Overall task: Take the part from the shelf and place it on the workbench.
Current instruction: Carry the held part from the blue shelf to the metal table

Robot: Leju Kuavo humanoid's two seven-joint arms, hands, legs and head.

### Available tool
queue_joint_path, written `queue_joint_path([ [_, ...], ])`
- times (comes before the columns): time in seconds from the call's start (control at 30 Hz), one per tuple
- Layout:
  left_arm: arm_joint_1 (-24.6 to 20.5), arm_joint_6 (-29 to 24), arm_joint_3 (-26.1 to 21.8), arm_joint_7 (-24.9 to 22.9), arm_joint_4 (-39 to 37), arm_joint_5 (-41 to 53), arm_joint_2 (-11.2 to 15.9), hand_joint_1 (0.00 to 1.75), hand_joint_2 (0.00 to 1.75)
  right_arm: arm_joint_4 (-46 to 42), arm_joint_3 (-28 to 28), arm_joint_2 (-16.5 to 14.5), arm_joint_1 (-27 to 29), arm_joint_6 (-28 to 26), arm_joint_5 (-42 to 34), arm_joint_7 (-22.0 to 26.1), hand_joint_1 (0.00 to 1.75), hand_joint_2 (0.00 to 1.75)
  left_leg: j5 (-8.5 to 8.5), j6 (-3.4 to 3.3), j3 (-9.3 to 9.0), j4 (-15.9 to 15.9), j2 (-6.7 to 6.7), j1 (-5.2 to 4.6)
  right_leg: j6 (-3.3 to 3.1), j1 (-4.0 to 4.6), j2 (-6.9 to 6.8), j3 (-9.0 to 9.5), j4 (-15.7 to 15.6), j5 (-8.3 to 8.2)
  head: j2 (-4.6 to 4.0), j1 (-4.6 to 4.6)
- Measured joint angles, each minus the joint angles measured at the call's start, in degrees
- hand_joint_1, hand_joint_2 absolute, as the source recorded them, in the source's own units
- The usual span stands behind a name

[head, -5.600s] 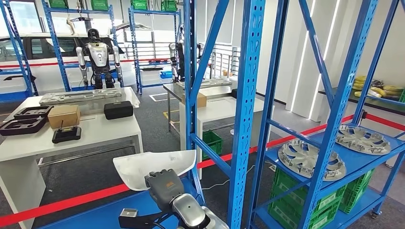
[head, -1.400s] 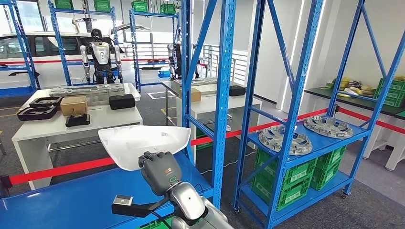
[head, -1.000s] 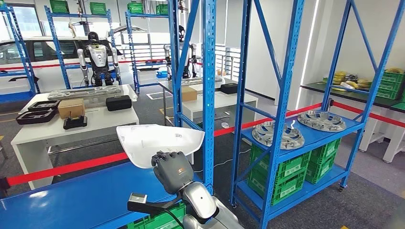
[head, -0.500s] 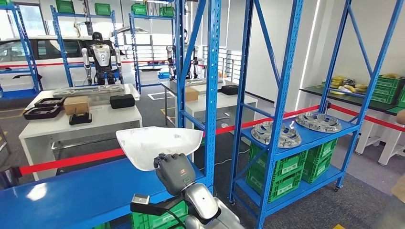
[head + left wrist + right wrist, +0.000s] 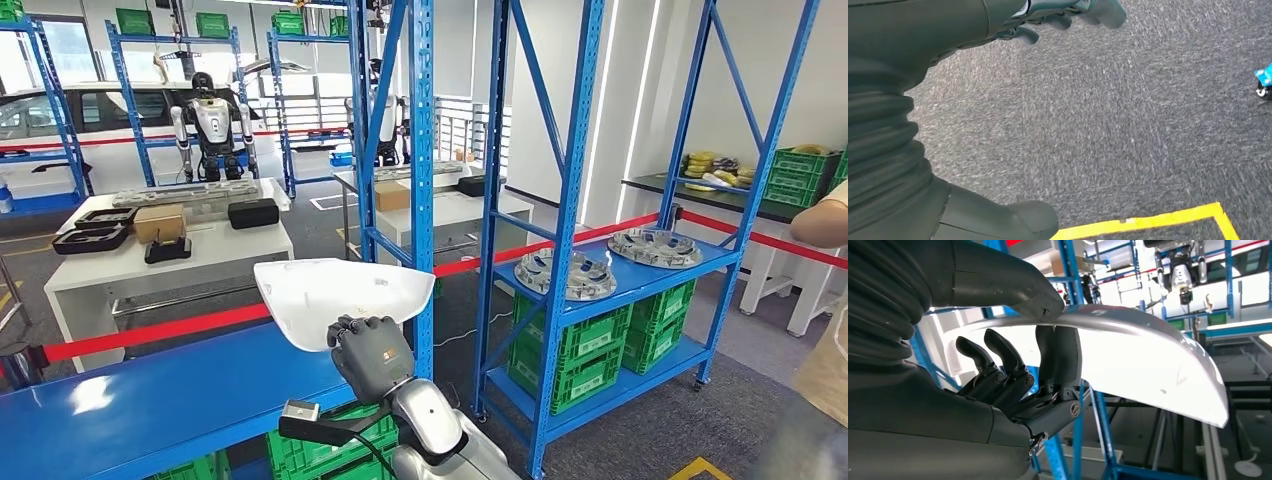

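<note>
The near blue posts have shrunk in the head view, so the robot is backing away from the shelf (image 5: 100,415) while its right robot hand (image 5: 372,352) keeps pinching the white part (image 5: 335,292), lifted clear, table (image 5: 170,262) still well ahead; the left robot hand (image 5: 1068,12) hangs spread, holding nothing.

part (image 5: 340,291) in right hand (image 5: 372,353), above shelf (image 5: 150,400) | workbench (image 5: 150,262) behind, left | rack (image 5: 640,270) right

Blue shelf (image 5: 700,262) carries two wheel covers (image 5: 565,274).
</note>
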State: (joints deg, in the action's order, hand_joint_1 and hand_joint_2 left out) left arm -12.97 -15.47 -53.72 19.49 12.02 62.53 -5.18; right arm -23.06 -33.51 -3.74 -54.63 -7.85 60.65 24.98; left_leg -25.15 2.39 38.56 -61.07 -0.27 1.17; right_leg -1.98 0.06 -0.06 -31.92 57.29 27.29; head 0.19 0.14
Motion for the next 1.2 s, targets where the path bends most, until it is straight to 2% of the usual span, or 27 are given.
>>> queue_joint_path([
  [0.07,0.01,0.02,0.0,-0.09,-0.02,-0.5,0.22,0.0,1.75,0.04,0.0,-0.42,-0.67,0.58,0.0,-0.3,1.59,1.75,-4.91,0.32,2.37,-6.97,0.03,0.03,-0.52,0.0,-0.05,-1.04,-0.03,-0.9,0.01,-0.2],
  [0.1,0.01,0.02,0.0,-0.13,-0.02,-0.77,0.34,0.0,1.75,0.09,0.0,-0.69,-1.02,0.93,0.0,-0.45,1.59,1.75,-6.76,0.48,3.43,-10.66,0.03,0.03,-0.55,0.06,-0.04,-1.65,0.08,-1.29,0.01,-0.24],
  [0.13,0.02,0.01,-0.01,-0.14,-0.02,-1.04,0.45,0.0,1.75,0.16,0.0,-0.99,-1.3,1.19,0.0,-0.56,1.59,1.75,-7.58,0.58,3.82,-13.05,0.03,0.02,-0.54,0.11,-0.03,-2.24,0.21,-1.65,0.01,-0.28],
  [0.17,0.03,-0.01,-0.02,-0.12,-0.02,-1.27,0.5,0.0,1.75,0.25,0.0,-1.26,-1.55,1.33,0.0,-0.61,1.59,1.75,-7.27,0.6,3.14,-13.32,0.04,0.02,-0.47,0.14,-0.04,-2.8,0.37,-1.98,0.01,-0.3],
  [0.2,0.04,-0.03,-0.03,-0.04,-0.02,-1.51,0.52,0.0,1.75,0.33,0.0,-1.49,-1.78,1.37,0.0,-0.67,1.59,1.75,-6.16,0.57,1.35,-11.36,0.06,0.02,-0.34,0.15,-0.07,-3.3,0.55,-2.27,0.01,-0.32],
  [0.27,0.04,-0.07,-0.07,0.24,-0.02,-1.79,0.57,0.0,1.75,0.43,0.01,-1.8,-2.23,0.95,-0.03,-0.76,1.59,1.75,-4.22,0.33,-4.25,-3.46,0.13,-0.04,0.06,0.19,-0.16,-4.17,1.03,-2.73,0.01,-0.36],
  [0.3,0.08,-0.07,-0.08,0.4,-0.02,-1.85,0.6,0.0,1.75,0.46,0.02,-1.86,-2.37,0.59,-0.09,-0.79,1.59,1.75,-3.77,0.07,-6.22,-0.43,0.09,-0.18,0.34,0.24,-0.23,-4.49,1.23,-2.94,0.01,-0.32],
  [0.33,0.17,-0.07,-0.09,0.49,-0.02,-1.85,0.63,0.0,1.75,0.47,0.04,-1.87,-2.46,0.13,-0.16,-0.75,1.59,1.75,-3.79,-0.23,-7.33,1.47,0.05,-0.32,0.65,0.29,-0.28,-4.74,1.42,-3.18,0.01,-0.31],
  [0.43,0.52,-0.07,-0.1,0.42,-0.03,-1.58,0.64,0.0,1.75,0.5,0.14,-1.55,-2.35,-1.13,-0.45,-0.52,1.59,1.75,-3.29,-1.47,-6.88,2.1,-0.01,-0.41,1.59,0.35,-0.28,-5.22,1.54,-3.91,0.01,-0.19],
  [0.47,0.57,-0.07,-0.1,0.35,-0.04,-1.44,0.62,0.0,1.75,0.51,0.19,-1.32,-2.3,-1.45,-0.5,-0.45,1.59,1.75,-2.89,-1.98,-6.57,2.19,0.05,-0.3,1.9,0.31,-0.19,-5.58,2.09,-3.34,0.01,-0.1],
  [0.5,0.6,-0.07,-0.11,0.28,-0.04,-1.31,0.6,0.0,1.75,0.51,0.23,-1.09,-2.26,-1.76,-0.51,-0.4,1.59,1.75,-2.44,-2.44,-6.21,2.34,0.13,-0.15,2.21,0.26,-0.09,-6.27,3.63,-1.92,0.01,-0.04],
  [0.53,0.6,-0.07,-0.11,0.22,-0.04,-1.22,0.58,0.0,1.75,0.51,0.26,-0.87,-2.16,-2.02,-0.51,-0.36,1.59,1.75,-1.96,-2.78,-5.72,2.41,0.23,-0.09,2.52,0.11,0.01,-7.37,6.43,0.32,0.01,0.01],
  [0.6,0.6,-0.08,-0.11,0.14,-0.02,-1.15,0.63,0.0,1.75,0.51,0.27,-0.58,-1.67,-2.39,-0.52,-0.32,1.59,1.75,-1.02,-3.07,-4.44,2.38,0.28,-0.09,3.03,-0.08,0.06,-10.01,14.03,4.95,0.01,0.11],
  [0.63,0.6,-0.09,-0.13,0.16,-0.03,-1.13,0.65,0.0,1.75,0.51,0.28,-0.47,-1.29,-2.55,-0.53,-0.33,1.59,1.75,-0.56,-3.07,-3.78,2.35,0.29,-0.09,3.16,-0.17,0.05,-10.72,16.88,6.06,0.01,0.13],
  [0.67,0.6,-0.1,-0.14,0.22,-0.03,-1.08,0.67,0.0,1.75,0.51,0.28,-0.41,-0.91,-2.7,-0.53,-0.39,1.59,1.75,-0.15,-3.03,-3.15,2.32,0.28,-0.09,3.17,-0.23,0.05,-10.48,17.85,5.97,0.01,0.15],
  [0.7,0.6,-0.1,-0.15,0.32,-0.03,-0.98,0.69,0.0,1.75,0.51,0.29,-0.37,-0.61,-2.9,-0.52,-0.49,1.59,1.75,0.23,-2.94,-2.59,2.28,0.27,-0.1,3.06,-0.26,0.05,-9.11,16.61,4.87,0.01,0.17],
  [0.73,0.59,-0.1,-0.15,0.42,-0.03,-0.83,0.7,0.0,1.75,0.51,0.31,-0.34,-0.44,-3.11,-0.52,-0.64,1.59,1.75,0.6,-2.81,-2.12,2.25,0.25,-0.11,2.81,-0.23,0.05,-6.68,13.4,3.39,0.0,0.18],
  [0.8,0.53,-0.11,-0.15,0.53,-0.02,-0.51,0.66,0.0,1.75,0.49,0.38,-0.3,-0.35,-3.48,-0.52,-0.97,1.59,1.75,1.3,-2.37,-1.48,2.2,0.27,-0.13,2.07,0.1,0.02,-1.14,5.23,1.97,0.0,0.15],
  [0.83,0.48,-0.15,-0.15,0.48,-0.02,-0.34,0.65,0.0,1.75,0.48,0.42,-0.3,-0.33,-3.61,-0.51,-1.14,1.59,1.75,1.62,-2.04,-1.33,2.21,0.28,-0.13,1.73,0.33,0.01,0.57,2.41,1.96,0.0,0.17],
  [0.87,0.41,-0.22,-0.14,0.42,-0.02,-0.2,0.65,0.0,1.75,0.47,0.45,-0.29,-0.3,-3.7,-0.5,-1.3,1.59,1.75,1.86,-1.72,-1.23,2.22,0.31,-0.13,1.53,0.49,0.01,1.33,0.9,2.19,0.0,0.14],
  [1.0,0.26,-1.17,-0.09,0.36,0.01,0.48,0.71,0.0,1.75,0.46,0.67,-0.15,-0.19,-3.68,-0.23,-1.66,1.59,1.75,2.22,-2.17,-1.16,2.8,0.42,-0.2,1.66,0.56,0.07,0.95,0.28,1.57,-0.01,-0.01],
  [1.1,0.17,-1.38,-0.07,0.5,0.01,0.73,0.76,0.0,1.75,0.46,0.77,-0.08,-0.13,-3.32,-0.03,-1.66,1.59,1.75,3.34,-1.34,-1.12,3.49,0.47,-0.15,1.1,0.63,0.13,0.46,0.32,1.01,0.0,-0.14],
  [1.2,0.13,-1.36,-0.07,0.67,0.01,0.81,0.78,0.0,1.75,0.46,0.79,0.0,0.02,-3.19,0.03,-1.63,1.59,1.75,3.9,-0.97,-1.08,3.84,0.44,-0.14,0.89,0.65,0.13,0.21,0.38,0.77,0.01,-0.16],
])
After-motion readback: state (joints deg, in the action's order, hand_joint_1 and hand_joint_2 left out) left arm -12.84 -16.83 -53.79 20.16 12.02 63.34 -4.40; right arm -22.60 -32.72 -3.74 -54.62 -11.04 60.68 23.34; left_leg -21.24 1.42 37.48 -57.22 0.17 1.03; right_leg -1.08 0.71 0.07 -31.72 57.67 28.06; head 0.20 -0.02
